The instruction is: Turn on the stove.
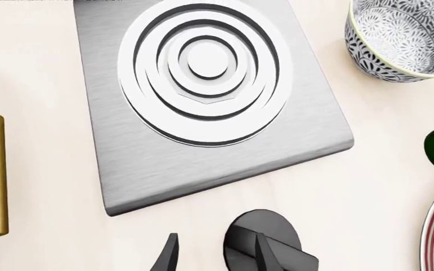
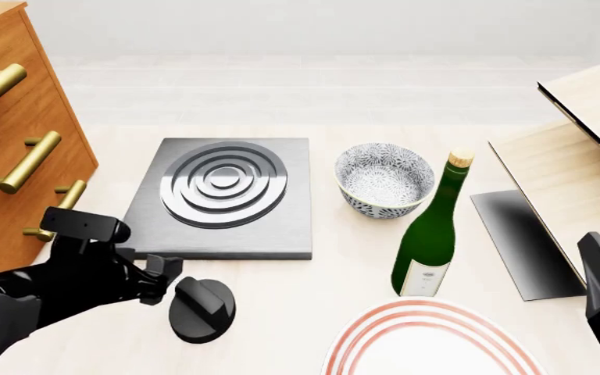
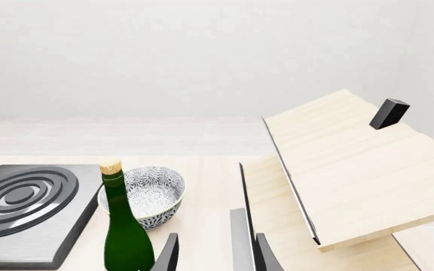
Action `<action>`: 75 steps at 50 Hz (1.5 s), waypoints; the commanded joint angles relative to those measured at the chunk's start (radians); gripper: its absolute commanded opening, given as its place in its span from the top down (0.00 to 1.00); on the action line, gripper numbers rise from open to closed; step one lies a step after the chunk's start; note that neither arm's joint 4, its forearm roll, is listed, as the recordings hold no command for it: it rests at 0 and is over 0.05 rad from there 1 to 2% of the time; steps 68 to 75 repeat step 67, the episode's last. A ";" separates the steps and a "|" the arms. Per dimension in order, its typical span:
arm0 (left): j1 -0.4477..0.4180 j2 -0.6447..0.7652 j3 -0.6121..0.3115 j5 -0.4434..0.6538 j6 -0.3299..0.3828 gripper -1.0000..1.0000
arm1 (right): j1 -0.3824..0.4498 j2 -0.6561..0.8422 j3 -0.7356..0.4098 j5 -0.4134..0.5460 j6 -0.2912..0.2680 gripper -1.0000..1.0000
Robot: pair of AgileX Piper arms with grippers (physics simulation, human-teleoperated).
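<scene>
The stove (image 2: 227, 199) is a flat grey metal slab with raised concentric rings, left of the table's middle; it also shows in the left wrist view (image 1: 209, 96). Its black round ridged knob (image 2: 202, 308) lies on the table just in front of the slab. My left gripper (image 2: 166, 280) is open right beside the knob. In the left wrist view one fingertip (image 1: 266, 251) is over the knob (image 1: 262, 234) and the other (image 1: 168, 254) is off to its side. My right gripper (image 3: 217, 257) is open and empty at the right, away from the stove (image 3: 29, 203).
A patterned bowl (image 2: 384, 178) and a green bottle (image 2: 430, 234) stand right of the stove. A red-striped plate (image 2: 430, 344) lies at the front. A wooden drawer cabinet (image 2: 19, 133) with brass handles stands at the left. A dark flat panel (image 2: 524, 238) and light wooden boards (image 2: 581, 172) lie at the right.
</scene>
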 commanded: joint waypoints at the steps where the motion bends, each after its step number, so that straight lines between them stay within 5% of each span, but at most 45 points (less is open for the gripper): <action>1: 0.018 -0.124 0.015 0.083 -0.003 0.00 | 0.000 0.000 0.000 0.000 0.000 0.00; 15: 0.024 -0.250 0.006 0.164 0.001 0.00 | 0.000 0.000 0.000 0.000 0.000 0.00; 33: -0.041 -0.445 -0.023 0.220 -0.081 0.00 | 0.000 0.000 0.000 0.000 0.000 0.00; 53: 0.004 -0.676 -0.003 0.186 -0.092 0.00 | 0.000 0.000 0.000 0.000 0.000 0.00; 66: 0.097 -0.904 0.132 0.053 -0.153 0.00 | 0.000 0.000 0.000 0.000 0.000 0.00; 75: 0.116 -0.894 0.146 0.030 -0.141 0.00 | 0.000 0.000 0.000 0.000 0.000 0.00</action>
